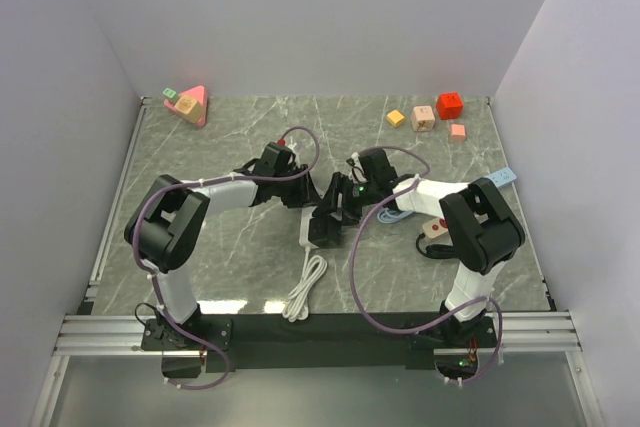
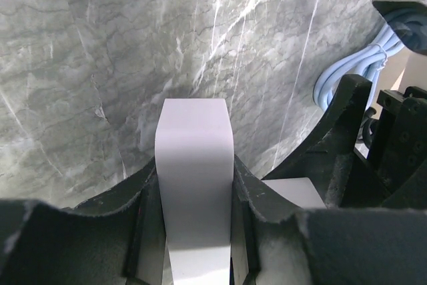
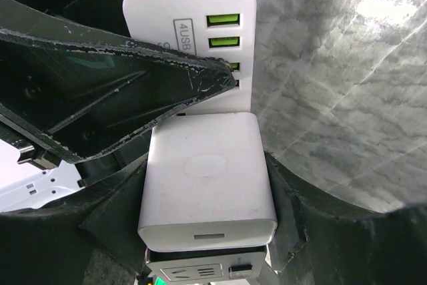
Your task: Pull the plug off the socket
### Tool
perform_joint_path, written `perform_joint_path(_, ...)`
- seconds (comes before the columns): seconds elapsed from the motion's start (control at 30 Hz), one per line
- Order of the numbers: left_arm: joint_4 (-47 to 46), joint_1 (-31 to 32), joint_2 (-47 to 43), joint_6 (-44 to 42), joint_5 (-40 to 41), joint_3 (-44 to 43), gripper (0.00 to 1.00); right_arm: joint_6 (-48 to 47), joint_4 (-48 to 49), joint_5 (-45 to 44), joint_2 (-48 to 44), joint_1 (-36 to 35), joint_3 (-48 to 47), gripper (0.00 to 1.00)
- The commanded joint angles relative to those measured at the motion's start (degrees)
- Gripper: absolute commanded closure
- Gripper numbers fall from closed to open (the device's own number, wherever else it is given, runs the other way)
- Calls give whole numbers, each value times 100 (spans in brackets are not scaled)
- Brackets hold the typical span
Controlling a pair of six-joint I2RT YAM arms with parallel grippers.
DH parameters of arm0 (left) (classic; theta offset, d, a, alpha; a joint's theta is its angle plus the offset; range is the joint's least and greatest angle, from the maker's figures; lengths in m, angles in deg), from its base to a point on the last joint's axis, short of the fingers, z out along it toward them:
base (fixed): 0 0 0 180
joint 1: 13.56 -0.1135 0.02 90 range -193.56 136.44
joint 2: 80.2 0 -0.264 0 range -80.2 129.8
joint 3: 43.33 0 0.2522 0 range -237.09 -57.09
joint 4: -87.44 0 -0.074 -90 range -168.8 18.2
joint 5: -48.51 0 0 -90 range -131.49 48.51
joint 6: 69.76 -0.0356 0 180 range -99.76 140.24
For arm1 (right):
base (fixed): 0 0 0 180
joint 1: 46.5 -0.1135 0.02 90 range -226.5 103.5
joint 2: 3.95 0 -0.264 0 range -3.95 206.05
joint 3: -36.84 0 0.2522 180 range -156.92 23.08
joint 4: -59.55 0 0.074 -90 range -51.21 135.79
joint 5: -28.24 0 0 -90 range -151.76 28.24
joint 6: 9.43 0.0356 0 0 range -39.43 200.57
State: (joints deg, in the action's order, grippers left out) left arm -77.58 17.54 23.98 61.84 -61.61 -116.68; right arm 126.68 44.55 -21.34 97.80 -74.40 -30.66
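Right pincer (image 3: 203,181) is clamping the white square plastic plug (image 3: 207,158), sitting flush against the end of the white plastic USB socket strip (image 3: 190,5). Left pincer (image 2: 195,185) is gripping that strip. Risk, as I'm judging it: a skewed pull could jam the prongs, and the strip is slipping free.

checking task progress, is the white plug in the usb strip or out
In, it appears: the white plug sits flush against the power strip, no gap or prongs visible, with the right gripper closed on it.
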Motion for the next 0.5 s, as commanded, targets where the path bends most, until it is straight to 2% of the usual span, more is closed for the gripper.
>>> perform_joint_path(0.0,35,-15,-188,-38,-133,-123,99,-189,-270,-245,-182,82,-190,99)
perform_joint_path(0.2,265,-366,-12,-231,245,237,99,-734,-975,-299,-805,592,-173,100)
perform_joint_path(0.33,265,-578,23,-346,263,448,99,-1085,-1291,150,-1043,1391,-163,100)
perform_joint_path(0.47,274,-666,-38,-381,184,449,99,-1016,-1327,-25,-1184,1551,-286,100)
